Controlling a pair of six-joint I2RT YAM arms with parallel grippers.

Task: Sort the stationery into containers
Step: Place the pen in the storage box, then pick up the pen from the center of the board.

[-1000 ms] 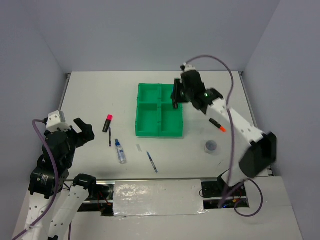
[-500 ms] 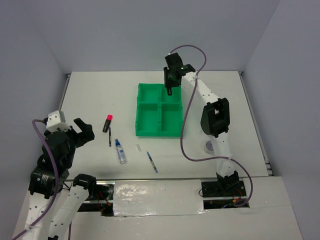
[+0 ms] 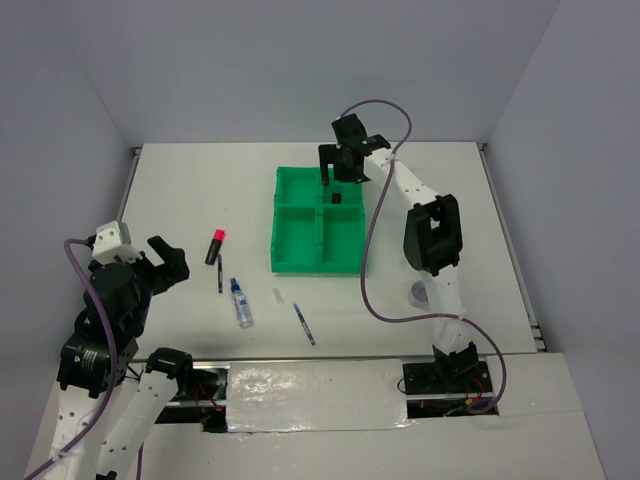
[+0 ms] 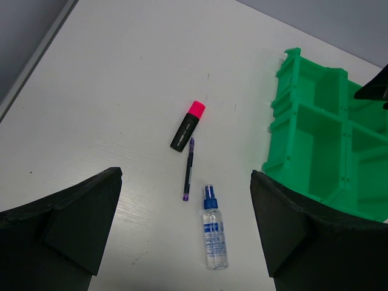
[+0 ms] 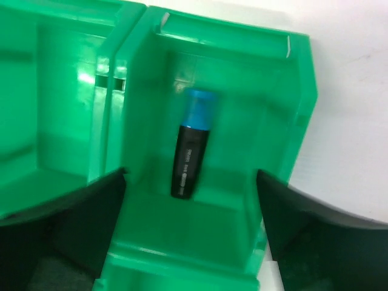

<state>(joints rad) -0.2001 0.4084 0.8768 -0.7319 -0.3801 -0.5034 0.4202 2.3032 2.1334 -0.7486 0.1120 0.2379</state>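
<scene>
Lying beneath right claw [image 5: 191, 242] (jaws apart): blue-capped marker [image 5: 191, 148].

Plain bright green is being shown all over the tray [image 3: 318, 266]. The blue-capped marker [image 5: 190, 145] is being seen with a black body bearing faint pale lettering. Against the white table [image 3: 180, 190], the red-capped marker [image 4: 188, 125] is being shown in black with a pinkish-red cap, the thin pen [image 4: 189, 168] in black with a purple tip, and the bottle [image 4: 215, 236] as clear with a blue cap and blue-printed label. The blue pen [image 3: 304, 324] and the grey disc [image 3: 422, 293] are being seen farther off. The left gripper [image 3: 168, 262] and right gripper [image 3: 340, 178] are being shown in black.
</scene>
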